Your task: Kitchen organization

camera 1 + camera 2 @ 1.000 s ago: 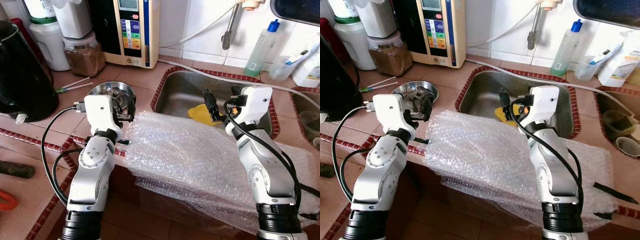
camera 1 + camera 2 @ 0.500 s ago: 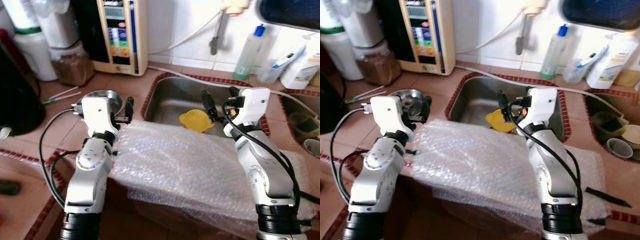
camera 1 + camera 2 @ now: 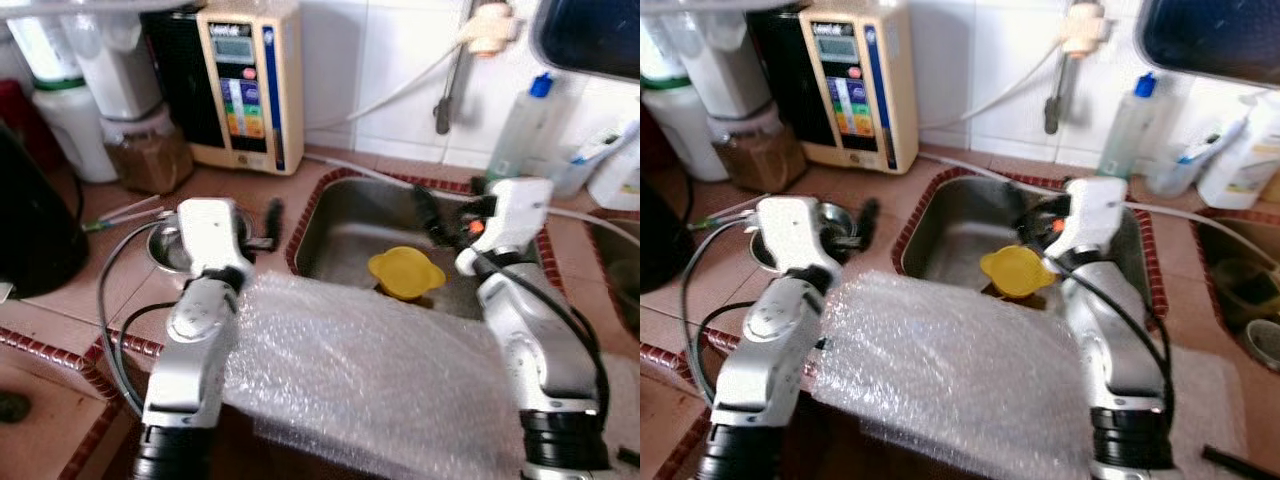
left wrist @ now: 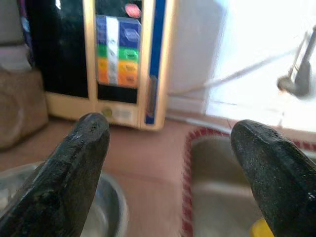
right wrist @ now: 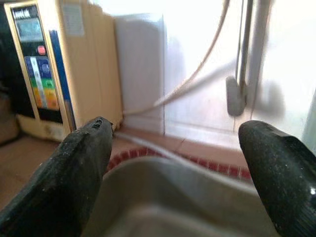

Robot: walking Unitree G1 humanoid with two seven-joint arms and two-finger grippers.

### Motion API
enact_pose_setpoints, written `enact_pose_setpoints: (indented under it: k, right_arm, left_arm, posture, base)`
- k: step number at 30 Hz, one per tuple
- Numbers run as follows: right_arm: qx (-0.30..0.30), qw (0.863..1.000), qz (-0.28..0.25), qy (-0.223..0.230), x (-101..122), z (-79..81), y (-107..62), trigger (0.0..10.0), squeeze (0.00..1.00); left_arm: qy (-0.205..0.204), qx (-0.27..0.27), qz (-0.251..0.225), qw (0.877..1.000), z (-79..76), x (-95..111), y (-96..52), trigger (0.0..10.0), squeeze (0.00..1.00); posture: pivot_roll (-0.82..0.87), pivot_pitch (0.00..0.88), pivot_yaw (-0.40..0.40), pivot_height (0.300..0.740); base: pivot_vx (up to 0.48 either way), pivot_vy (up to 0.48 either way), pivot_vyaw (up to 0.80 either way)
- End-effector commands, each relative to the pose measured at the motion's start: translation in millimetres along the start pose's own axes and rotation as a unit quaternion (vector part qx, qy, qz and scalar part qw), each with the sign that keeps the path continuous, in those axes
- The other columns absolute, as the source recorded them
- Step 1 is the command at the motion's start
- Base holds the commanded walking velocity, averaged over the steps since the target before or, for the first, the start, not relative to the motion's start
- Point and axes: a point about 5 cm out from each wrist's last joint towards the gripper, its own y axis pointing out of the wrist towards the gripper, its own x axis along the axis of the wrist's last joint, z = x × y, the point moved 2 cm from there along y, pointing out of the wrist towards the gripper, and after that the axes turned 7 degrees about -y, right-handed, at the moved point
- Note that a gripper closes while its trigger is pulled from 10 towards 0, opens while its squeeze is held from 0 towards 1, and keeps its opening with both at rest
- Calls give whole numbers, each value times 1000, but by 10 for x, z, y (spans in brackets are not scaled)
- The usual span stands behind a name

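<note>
A sheet of bubble wrap (image 3: 370,370) lies over the counter's front edge, between my two arms. Behind it, a yellow lid-like dish (image 3: 405,272) sits in the steel sink (image 3: 335,215). A steel bowl (image 3: 163,247) stands on the counter left of the sink. My left gripper (image 3: 262,228) hangs open above the counter between the bowl and the sink rim, holding nothing. The left wrist view shows its fingers (image 4: 74,168) wide apart. My right gripper (image 3: 447,215) is open over the sink, just behind the yellow dish, its fingers (image 5: 74,163) spread and empty.
A cream water ioniser (image 3: 245,85) stands against the tiled wall behind the bowl, with a jar of brown powder (image 3: 150,155) and white canisters to its left. A black kettle (image 3: 35,220) is at far left. A tap (image 3: 455,70) and a squeeze bottle (image 3: 520,125) are behind the sink.
The camera has shifted and the view is blurred. Both grippers have moved forward, toward the sink and the wall. The yellow dish shows more fully.
</note>
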Motion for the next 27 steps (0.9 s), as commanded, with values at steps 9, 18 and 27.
enact_pose_setpoints:
  k: [9, 18, 27]
  right_arm:
    - [10, 1000, -6, 3, 34, 68, 27, 10000, 0]
    - [98, 995, -2, 10, 122, 216, 11, 10000, 0]
    - [119, 993, -2, -6, 155, 255, -11, 10000, 0]
  left_arm:
    - [37, 44, -26, 998, 118, 115, -3, 10000, 0]
    - [41, 90, 64, 993, 226, -6, -17, 10000, 0]
    - [22, 79, 149, 986, 162, -173, 34, 10000, 0]
  posture:
    - [-62, 57, 7, 740]
    - [-60, 61, 6, 740]
    - [-66, 59, 10, 740]
  base:
    - [0, 0, 0]
    - [0, 0, 0]
    - [0, 0, 0]
